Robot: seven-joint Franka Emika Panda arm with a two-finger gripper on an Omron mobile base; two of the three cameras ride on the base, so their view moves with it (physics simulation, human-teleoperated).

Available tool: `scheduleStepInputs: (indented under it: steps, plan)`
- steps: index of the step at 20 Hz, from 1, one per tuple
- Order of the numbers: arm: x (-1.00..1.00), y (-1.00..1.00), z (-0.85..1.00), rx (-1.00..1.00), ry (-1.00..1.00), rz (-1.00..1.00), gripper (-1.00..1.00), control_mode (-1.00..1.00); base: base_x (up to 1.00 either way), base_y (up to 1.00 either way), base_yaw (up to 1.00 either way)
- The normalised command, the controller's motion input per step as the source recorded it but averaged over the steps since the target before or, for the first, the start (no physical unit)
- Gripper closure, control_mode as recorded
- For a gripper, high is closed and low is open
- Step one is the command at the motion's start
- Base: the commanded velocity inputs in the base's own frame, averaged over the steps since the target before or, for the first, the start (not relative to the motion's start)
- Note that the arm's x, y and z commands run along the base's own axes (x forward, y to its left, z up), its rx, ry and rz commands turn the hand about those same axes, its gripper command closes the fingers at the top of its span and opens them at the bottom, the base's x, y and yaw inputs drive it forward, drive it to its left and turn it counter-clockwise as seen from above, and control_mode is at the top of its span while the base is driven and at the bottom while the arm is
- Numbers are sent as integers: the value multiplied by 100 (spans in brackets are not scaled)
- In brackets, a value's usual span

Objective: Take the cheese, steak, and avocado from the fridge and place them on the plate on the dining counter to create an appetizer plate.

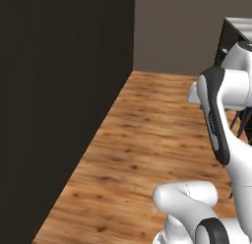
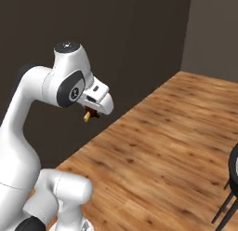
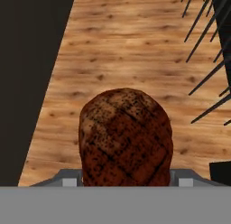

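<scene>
The steak (image 3: 125, 142), a dark reddish-brown lump with grill marks, sits between my gripper's (image 3: 125, 180) jaws, with the fingertips showing on either side of it in the hand view. In the right base view the gripper (image 2: 91, 114) hangs under the bent wrist, shut on the steak (image 2: 95, 114), high above the wooden floor. A corner of the dining counter (image 1: 239, 25), pale top on a black base, shows at the upper right of the left base view, beyond the arm. The cheese, the avocado, the plate and the fridge are out of view.
A tall dark wall (image 1: 59, 100) runs along the left side of the wooden floor (image 1: 147, 135). Black stool legs (image 3: 205, 42) stand to the right, and another stool (image 2: 230, 188) is at the right edge of the right base view.
</scene>
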Motion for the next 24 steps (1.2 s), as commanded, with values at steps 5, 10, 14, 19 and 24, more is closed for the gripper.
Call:
scheduleStepInputs:
  steps: [5, 10, 14, 19, 24]
  plan:
    - [0, 0, 0, 0, 0, 0, 100, 100, 100, 0, -39]
    - [0, 0, 0, 0, 0, 0, 100, 100, 100, 15, -41]
    - [0, 0, 0, 0, 0, 0, 100, 100, 100, 30, -43]
    - [0, 0, 0, 0, 0, 0, 100, 100, 100, 48, -43]
    - [0, 0, 0, 0, 0, 0, 100, 100, 100, 58, -41]
